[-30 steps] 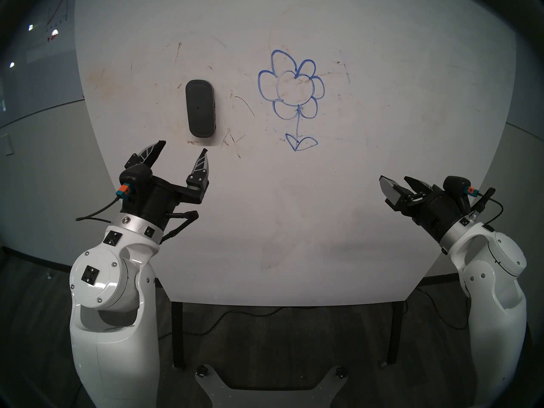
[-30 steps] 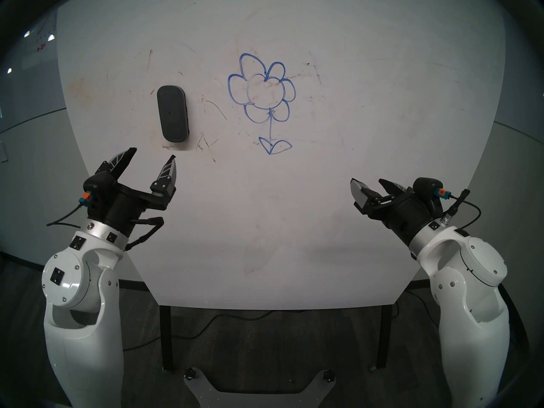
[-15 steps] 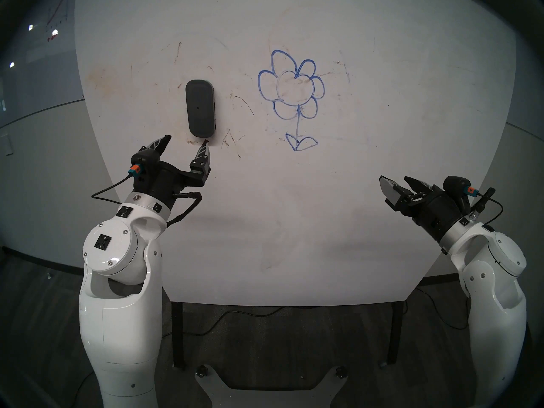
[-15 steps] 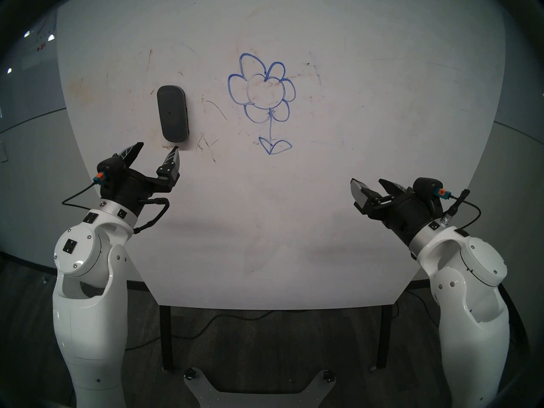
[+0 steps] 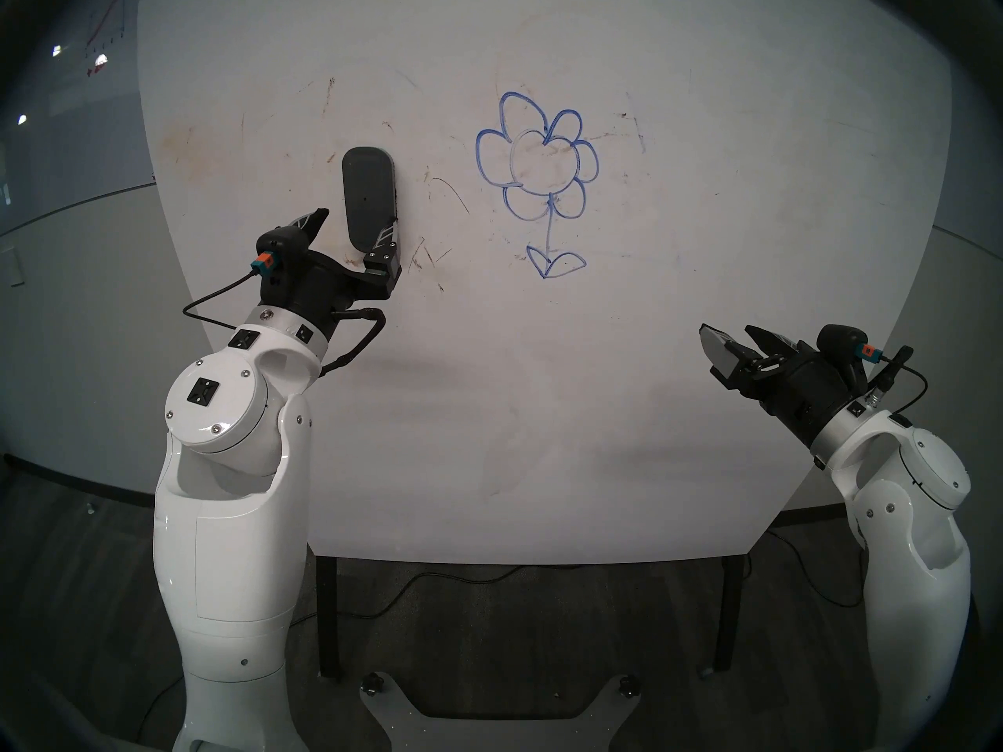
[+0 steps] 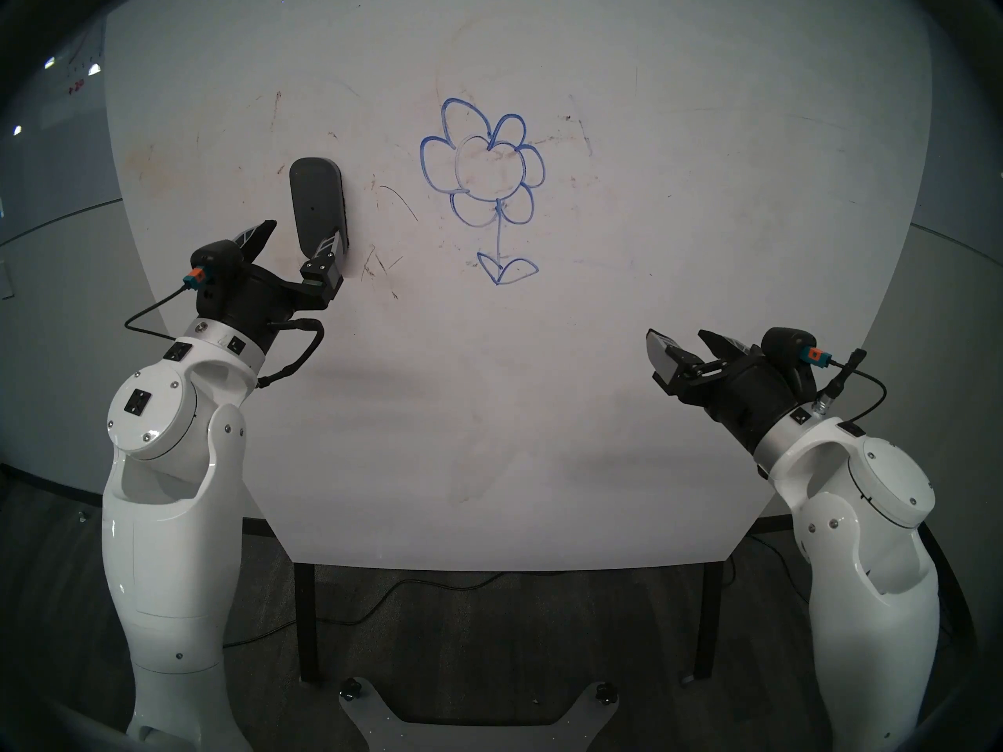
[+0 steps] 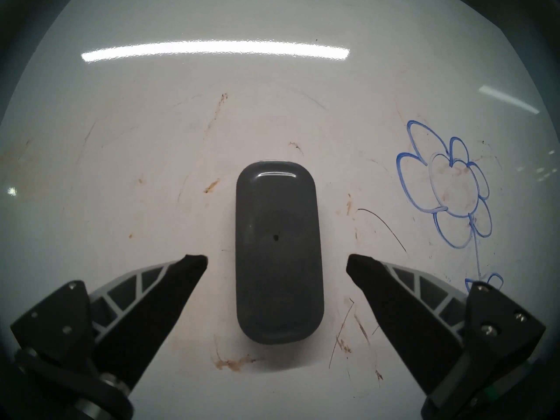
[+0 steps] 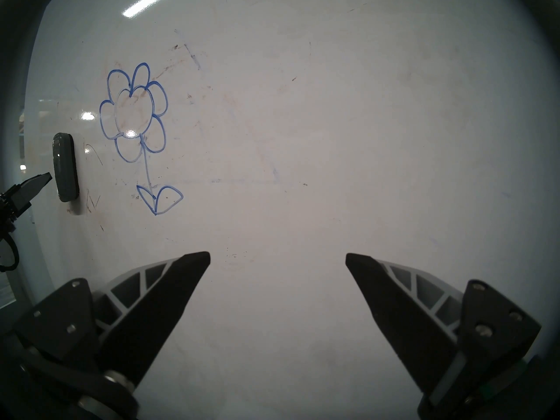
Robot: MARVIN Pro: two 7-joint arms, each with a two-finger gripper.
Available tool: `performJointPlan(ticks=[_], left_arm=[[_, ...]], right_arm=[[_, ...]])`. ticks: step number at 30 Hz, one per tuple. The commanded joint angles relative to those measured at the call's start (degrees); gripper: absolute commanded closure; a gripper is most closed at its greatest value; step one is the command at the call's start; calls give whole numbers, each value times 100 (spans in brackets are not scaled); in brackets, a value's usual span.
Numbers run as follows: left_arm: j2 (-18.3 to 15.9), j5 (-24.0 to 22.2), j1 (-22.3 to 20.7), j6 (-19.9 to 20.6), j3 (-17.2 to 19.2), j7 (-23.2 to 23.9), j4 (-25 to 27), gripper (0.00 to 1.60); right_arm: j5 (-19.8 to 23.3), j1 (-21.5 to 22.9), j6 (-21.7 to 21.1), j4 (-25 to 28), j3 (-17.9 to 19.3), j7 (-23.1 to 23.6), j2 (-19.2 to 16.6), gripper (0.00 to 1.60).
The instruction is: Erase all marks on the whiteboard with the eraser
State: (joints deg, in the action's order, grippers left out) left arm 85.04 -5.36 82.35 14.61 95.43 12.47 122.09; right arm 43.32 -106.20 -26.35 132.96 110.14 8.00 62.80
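Left wrist view: the left gripper (image 7: 276,260) has its jaws wide apart, one black fingertip (image 7: 194,260) on each side of the eraser (image 7: 278,252), with a gap of bare board between each tip and the eraser's long edges, so nothing is clamped; the tips sit about level with the eraser's lower half. The eraser is a dark grey oblong block with rounded ends and a tiny dot at its centre; it lies flat on the whiteboard (image 7: 151,122) with its long axis running away from the gripper. Brown smears (image 7: 231,364) sit on the board just beyond the eraser's near end, and thin dark scratches (image 7: 348,331) lie beside its right edge. Further to the right of the eraser, well apart from it, stands the blue flower drawing (image 7: 445,192), whole and untouched: petals round a centre ring, a stem, leaves at the foot. In the head view the left gripper (image 5: 355,224) overlaps the eraser's (image 5: 366,186) lower end, and the flower (image 5: 537,165) is to the eraser's right. The right gripper (image 5: 730,336) hangs far to the right of the eraser, below and beyond the flower, over bare whiteboard (image 5: 705,137); its jaws stand apart and empty, as the right wrist view shows (image 8: 278,257).
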Motion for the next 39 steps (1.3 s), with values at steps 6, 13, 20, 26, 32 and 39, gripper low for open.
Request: performJointPlan(ticks=[6,13,20,26,32,39], left_arm=[[-206,86,-874,63,-202,-321,-391,0],[-210,126,-1324,160,-277,-314,-787,26],[-226,141,-1391,219,-326,-292,-846,102],[-230,109,-1307,258,-340,-263,-731,160],[-320,-13,-1134,308,-392,-49,-513,160],[-400,-11,-1125,362,-638,161,-440,160]], right_arm=[[-1,19,7,84,-1,12,-13,0],[-1,18,6,87,0,11,-13,0],[-2,16,4,90,1,10,-13,0],[-2,16,3,92,1,9,-12,0],[-2,16,3,92,1,9,-12,0],[-3,16,3,91,1,10,-12,0]])
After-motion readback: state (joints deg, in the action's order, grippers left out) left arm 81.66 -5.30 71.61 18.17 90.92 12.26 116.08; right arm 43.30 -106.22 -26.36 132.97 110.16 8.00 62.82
